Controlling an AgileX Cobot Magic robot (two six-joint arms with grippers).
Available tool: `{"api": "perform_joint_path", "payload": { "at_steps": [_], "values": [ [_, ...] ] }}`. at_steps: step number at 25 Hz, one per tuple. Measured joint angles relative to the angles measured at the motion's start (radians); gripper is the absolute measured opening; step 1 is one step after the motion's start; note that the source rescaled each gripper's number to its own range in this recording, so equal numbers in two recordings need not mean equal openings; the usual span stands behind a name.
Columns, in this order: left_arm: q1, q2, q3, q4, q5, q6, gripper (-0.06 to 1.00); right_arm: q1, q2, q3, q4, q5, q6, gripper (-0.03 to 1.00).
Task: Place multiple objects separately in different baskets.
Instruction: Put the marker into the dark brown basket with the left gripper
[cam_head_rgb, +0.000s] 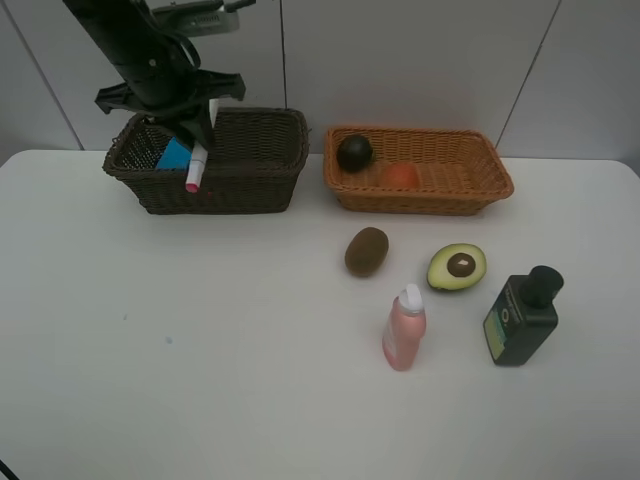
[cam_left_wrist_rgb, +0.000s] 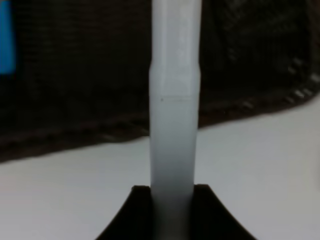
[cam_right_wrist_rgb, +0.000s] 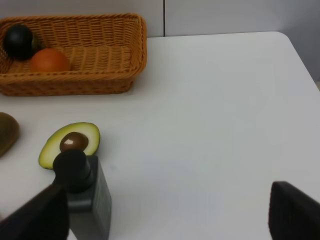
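Left hand (cam_head_rgb: 203, 120) pinching white marker (cam_head_rgb: 196, 168), hanging at dark basket (cam_head_rgb: 255, 170) holding blue eraser (cam_head_rgb: 174, 155). Right hand (cam_right_wrist_rgb: 165, 220) standing spread wide, gripping nothing, showing only in right wrist view. Tan basket (cam_head_rgb: 470, 190) holding mangosteen (cam_head_rgb: 354, 152), orange fruit (cam_head_rgb: 400, 176). Kiwi (cam_head_rgb: 366, 250), avocado (cam_head_rgb: 456, 267), pink bottle (cam_head_rgb: 404, 330), green bottle (cam_head_rgb: 522, 318) sitting on bench (cam_head_rgb: 150, 350).

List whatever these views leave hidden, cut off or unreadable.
- blue eraser block: exterior high, partly hidden by the left gripper and white marker; left wrist edge cuts it.
- white marker: left wrist, both ends out of frame, blurred.
- dark green bottle: label too small in exterior high; right wrist's edge cuts its base.
- brown kiwi: right wrist edge cuts it.
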Motion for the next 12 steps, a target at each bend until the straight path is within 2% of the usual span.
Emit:
{"api": "perform_joint_path", "payload": {
  "at_steps": [3, 5, 12],
  "values": [
    [0.102, 0.0, 0.0, -0.005, -0.059, 0.035, 0.0, 0.0, 0.0, 0.0, 0.0, 0.0, 0.0, 1.0],
    [0.139, 0.0, 0.0, -0.026, -0.106, 0.061, 0.0, 0.0, 0.0, 0.0, 0.0, 0.0, 0.0, 1.0],
    [0.142, 0.027, 0.0, -0.09, -0.318, 0.201, 0.0, 0.0, 0.0, 0.0, 0.0, 0.0, 0.0, 1.0]
  ]
}}
